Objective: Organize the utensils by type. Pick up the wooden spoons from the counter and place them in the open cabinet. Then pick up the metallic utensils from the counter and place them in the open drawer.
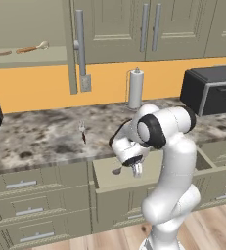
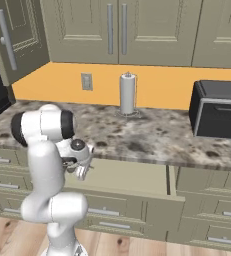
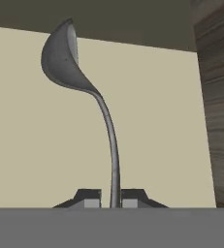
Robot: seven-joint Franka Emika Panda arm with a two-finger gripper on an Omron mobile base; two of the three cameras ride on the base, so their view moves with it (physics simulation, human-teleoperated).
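over the smooth beige drawer [image 3: 157,121], the gripper [image 3: 111,198] pinches a curved grey metal spoon [image 3: 70,63] (slim handle, jaws nearly closed).

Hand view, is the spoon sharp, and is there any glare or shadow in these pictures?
Hand view: the slim grey metal spoon is crisp with a soft highlight inside its bowl, no glare. Left base view: flat, even rendered light, a faint shadow under the mottled stone counter edge. Right base view: equally sharp, no blur.

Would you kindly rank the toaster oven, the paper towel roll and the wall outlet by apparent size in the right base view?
1. Toaster oven, largest.
2. Paper towel roll.
3. Wall outlet, smallest.
All three stand at similar depth along the back of the counter, so the order looks reliable.
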